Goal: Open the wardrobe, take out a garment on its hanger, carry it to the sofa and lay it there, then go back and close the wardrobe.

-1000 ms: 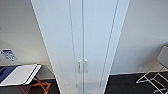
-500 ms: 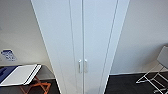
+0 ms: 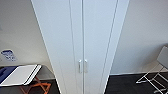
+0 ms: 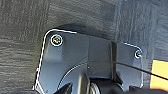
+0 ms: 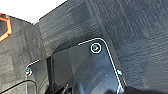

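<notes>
The tall, narrow white wardrobe (image 3: pixel 82 37) stands shut directly ahead, its paired small white vertical handles (image 3: pixel 82 66) side by side at the door seam, equally near either arm; both hands are open.

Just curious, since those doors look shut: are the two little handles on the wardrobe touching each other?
Apart. In the head view the two handles stand side by side on the wardrobe, one on each door, with the dark seam between the closed doors running down between them.
</notes>
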Robot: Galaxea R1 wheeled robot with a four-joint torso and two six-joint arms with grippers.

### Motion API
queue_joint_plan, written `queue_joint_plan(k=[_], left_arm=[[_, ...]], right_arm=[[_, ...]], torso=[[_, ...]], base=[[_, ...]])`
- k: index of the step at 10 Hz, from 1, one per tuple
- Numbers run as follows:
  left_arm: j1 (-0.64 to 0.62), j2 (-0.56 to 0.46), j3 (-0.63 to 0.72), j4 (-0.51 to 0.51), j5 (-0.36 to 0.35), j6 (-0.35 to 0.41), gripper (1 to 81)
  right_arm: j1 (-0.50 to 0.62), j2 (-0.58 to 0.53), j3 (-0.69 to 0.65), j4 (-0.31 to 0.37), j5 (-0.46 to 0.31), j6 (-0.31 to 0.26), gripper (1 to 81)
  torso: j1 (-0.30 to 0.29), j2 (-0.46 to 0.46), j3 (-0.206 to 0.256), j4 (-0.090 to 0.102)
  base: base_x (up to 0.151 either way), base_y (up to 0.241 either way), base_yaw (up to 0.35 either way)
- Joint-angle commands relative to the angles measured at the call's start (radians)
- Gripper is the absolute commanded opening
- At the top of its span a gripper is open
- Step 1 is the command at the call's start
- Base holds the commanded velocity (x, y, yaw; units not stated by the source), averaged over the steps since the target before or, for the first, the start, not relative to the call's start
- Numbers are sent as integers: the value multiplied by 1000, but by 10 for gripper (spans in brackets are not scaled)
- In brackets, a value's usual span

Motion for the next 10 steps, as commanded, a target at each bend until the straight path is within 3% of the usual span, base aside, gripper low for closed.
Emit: queue_joint_plan(k=[1,2,3,4,7,10], left_arm=[[79,186,-295,168,-44,2,811],[96,214,-353,180,-65,2,811],[110,234,-387,192,-70,2,811],[119,247,-401,202,-70,2,811],[121,266,-401,214,-53,2,811],[136,283,-410,214,-51,0,811]], right_arm=[[-91,91,-63,-20,-21,-171,811],[-108,106,-63,-20,-24,-191,811],[-127,120,-65,-19,-27,-207,811],[-136,132,-63,-19,-47,-214,811],[-153,177,-58,-31,-132,-239,811],[-166,197,-58,-31,-144,-251,811]], torso=[[0,0,0,0],[0,0,0,0],[0,0,78,0],[0,0,6,0],[-2,-2,43,0],[-3,-3,42,0]], base=[[0,0,0],[0,0,0],[0,0,0],[0,0,0],[0,0,0],[0,0,0]])
